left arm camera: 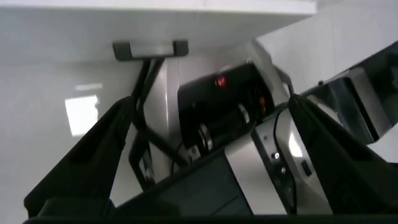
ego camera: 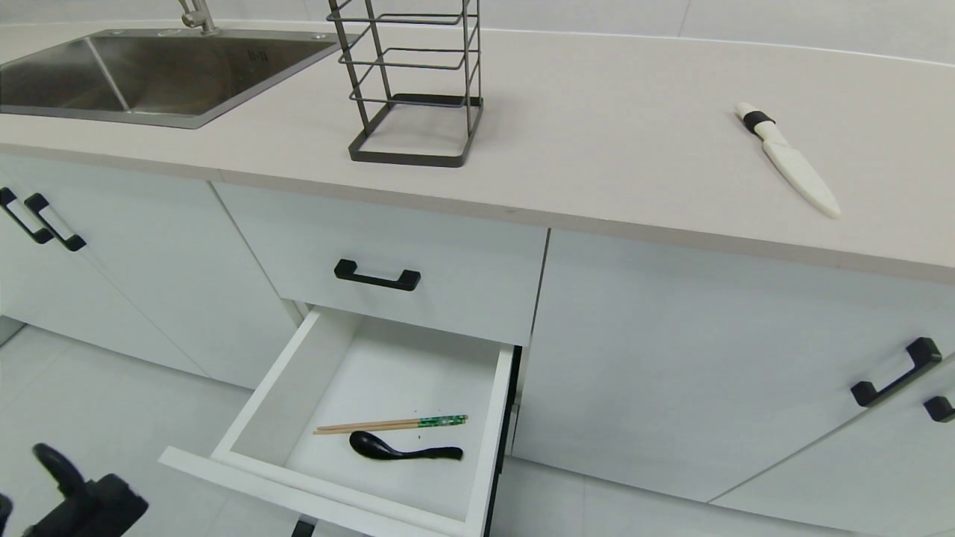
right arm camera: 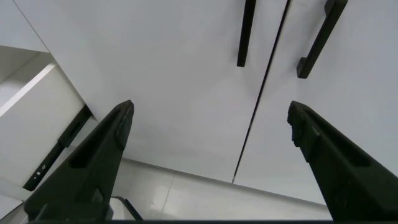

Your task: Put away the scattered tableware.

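A white knife [ego camera: 789,159] with a black band on its handle lies on the counter [ego camera: 597,112] at the right. Below the counter, a white drawer [ego camera: 261,403] stands pulled out; inside it lie a pair of wooden chopsticks [ego camera: 392,424] with green ends and a black spoon [ego camera: 403,449]. My left gripper [ego camera: 33,485] [left arm camera: 208,106] hangs low near the floor, left of the drawer, open and holding nothing. My right gripper [right arm camera: 211,109] is open too, with nothing in it, facing white cabinet doors [right arm camera: 186,81] beside the drawer's side [right arm camera: 37,99].
A black wire rack [ego camera: 416,89] stands on the counter behind the drawer, and a steel sink [ego camera: 149,71] is set in at the far left. Black handles stick out from the drawer front [ego camera: 377,277] and the cabinet doors [ego camera: 895,373].
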Robot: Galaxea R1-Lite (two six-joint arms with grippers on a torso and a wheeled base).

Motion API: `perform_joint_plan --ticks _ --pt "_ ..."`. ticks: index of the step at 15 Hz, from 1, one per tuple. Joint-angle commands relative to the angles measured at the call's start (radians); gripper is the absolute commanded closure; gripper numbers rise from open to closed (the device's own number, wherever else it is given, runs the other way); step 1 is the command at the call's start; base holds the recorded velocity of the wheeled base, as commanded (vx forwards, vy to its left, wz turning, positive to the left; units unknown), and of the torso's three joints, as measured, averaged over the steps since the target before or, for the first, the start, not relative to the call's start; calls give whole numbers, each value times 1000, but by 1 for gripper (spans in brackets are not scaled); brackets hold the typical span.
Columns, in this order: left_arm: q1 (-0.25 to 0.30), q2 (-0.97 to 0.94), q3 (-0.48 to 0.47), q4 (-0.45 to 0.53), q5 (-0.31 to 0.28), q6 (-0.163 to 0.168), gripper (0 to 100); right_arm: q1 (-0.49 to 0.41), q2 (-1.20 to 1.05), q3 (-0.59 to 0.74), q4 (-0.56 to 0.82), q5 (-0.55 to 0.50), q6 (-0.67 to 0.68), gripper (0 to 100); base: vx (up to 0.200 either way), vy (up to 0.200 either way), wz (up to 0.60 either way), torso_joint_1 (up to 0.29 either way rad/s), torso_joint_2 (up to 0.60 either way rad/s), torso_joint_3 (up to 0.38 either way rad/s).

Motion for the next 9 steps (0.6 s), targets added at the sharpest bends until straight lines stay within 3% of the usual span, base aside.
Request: perform_joint_plan --ticks 1,3,4,6,8,9 --pt "-18 242 14 -68 94 0 0 0 3 0 0 0 0 0 0 0 0 0 0 0" --pt "-19 325 48 -175 146 8 0 0 3 0 0 0 0 0 0 0 0 0 0 0" --pt "-32 389 63 -209 174 48 0 0 3 0 0 0 0 0 0 0 0 0 0 0" --pt "-47 441 66 -241 191 83 0 0 3 0 0 0 0 0 0 0 0 0 0 0" --pt "-52 504 64 -348 191 88 0 0 3 0 0 0 0 0 0 0 0 0 0 0" --pt "-52 504 64 -348 191 88 0 0 3 0 0 0 0 0 0 0 0 0 0 0"
